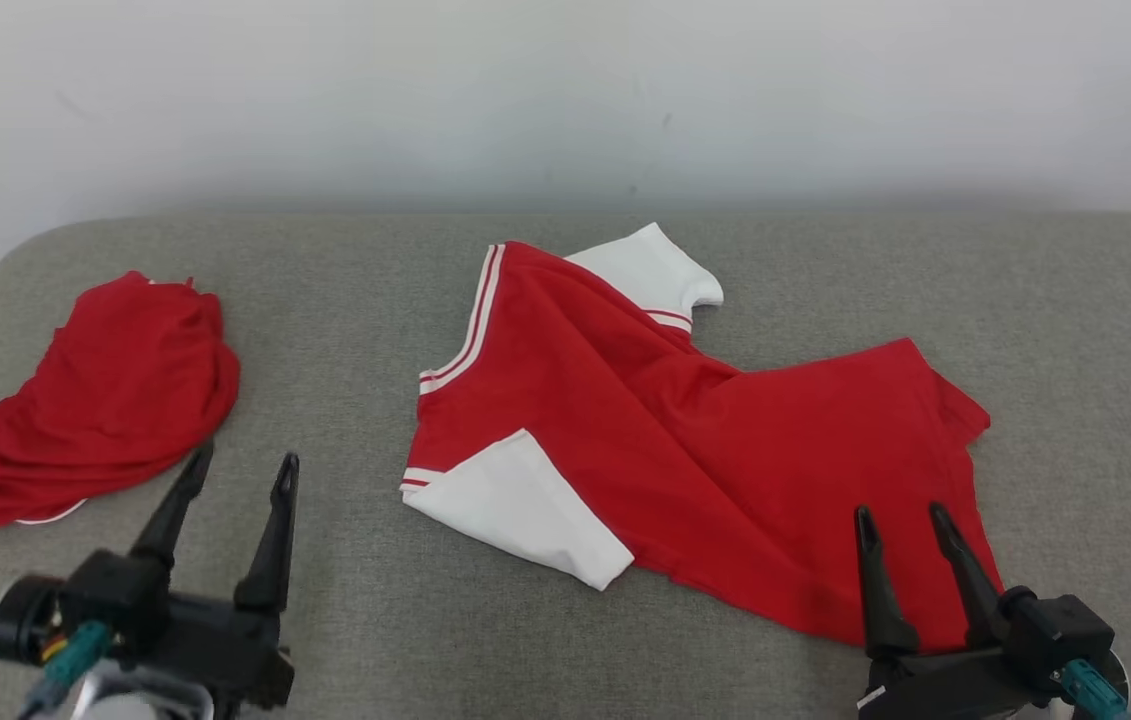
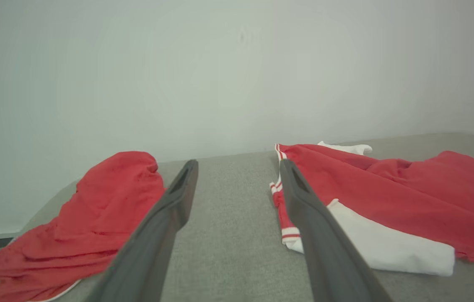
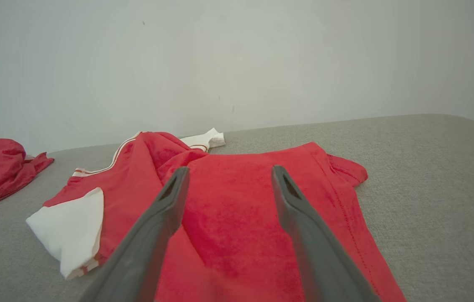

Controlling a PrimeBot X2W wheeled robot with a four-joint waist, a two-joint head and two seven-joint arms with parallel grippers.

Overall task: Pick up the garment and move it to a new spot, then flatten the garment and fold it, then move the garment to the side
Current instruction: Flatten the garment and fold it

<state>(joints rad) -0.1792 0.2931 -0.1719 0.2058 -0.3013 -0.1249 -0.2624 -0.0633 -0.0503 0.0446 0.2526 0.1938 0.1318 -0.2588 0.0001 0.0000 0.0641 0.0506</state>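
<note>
A red garment [image 1: 685, 440] with white sleeves and striped trim lies spread, a little creased, across the middle of the grey surface [image 1: 345, 330]; it also shows as the garment [image 2: 387, 193] in the left wrist view and the garment [image 3: 237, 209] in the right wrist view. My right gripper [image 1: 903, 515] hangs open above its lower hem, nothing between the fingers. My left gripper [image 1: 243, 462] is open over bare grey cloth, left of the white sleeve [image 1: 515, 505]. Both gripper tips stand apart from the fabric.
A second red garment [image 1: 95, 400] lies bunched at the left edge of the surface, just beyond my left gripper's tips; it appears as the bunched garment [image 2: 86, 222] in the left wrist view. A pale wall [image 1: 565, 100] rises behind the surface. Bare grey cloth extends to the right [image 1: 1095, 330].
</note>
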